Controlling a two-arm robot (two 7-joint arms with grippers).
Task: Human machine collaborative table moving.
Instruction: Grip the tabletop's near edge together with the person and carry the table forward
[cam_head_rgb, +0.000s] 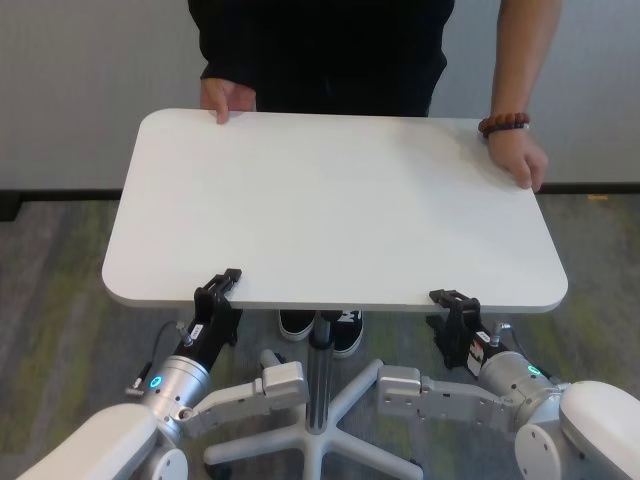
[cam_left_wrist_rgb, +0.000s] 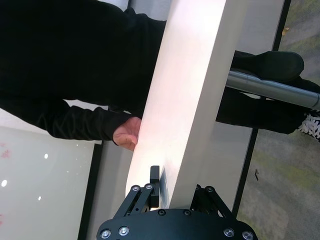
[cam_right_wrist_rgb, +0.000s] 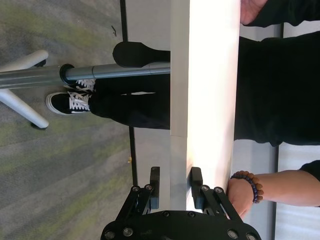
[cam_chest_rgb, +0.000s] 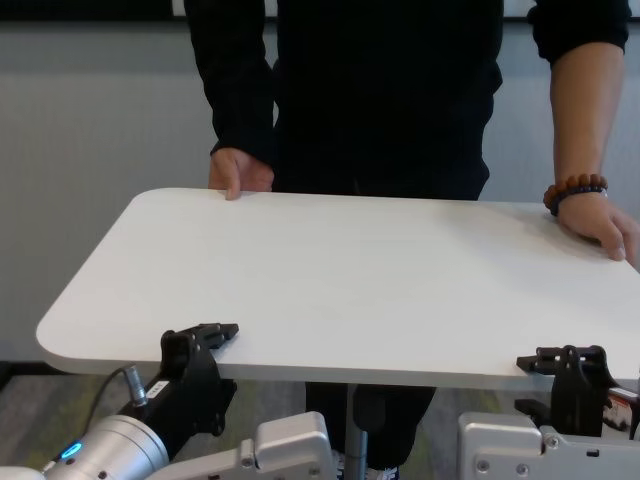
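Observation:
The white table (cam_head_rgb: 330, 210) stands between me and the human (cam_head_rgb: 320, 50). My left gripper (cam_head_rgb: 222, 290) is shut on the near edge toward the left corner, one finger on top and one beneath, as the left wrist view (cam_left_wrist_rgb: 175, 192) shows. My right gripper (cam_head_rgb: 455, 305) is shut on the near edge toward the right; its fingers (cam_right_wrist_rgb: 155, 187) straddle the edge. The human in black holds the far edge with one hand (cam_head_rgb: 228, 97) at the left corner. The hand with the bead bracelet (cam_head_rgb: 503, 124) rests at the far right edge.
The grey centre pole (cam_head_rgb: 320, 370) runs down to a white star-shaped base (cam_head_rgb: 345, 415) between my forearms. The human's black-and-white shoes (cam_head_rgb: 320, 325) show under the tabletop. Grey-green carpet (cam_head_rgb: 60, 300) lies all around; a pale wall stands behind the human.

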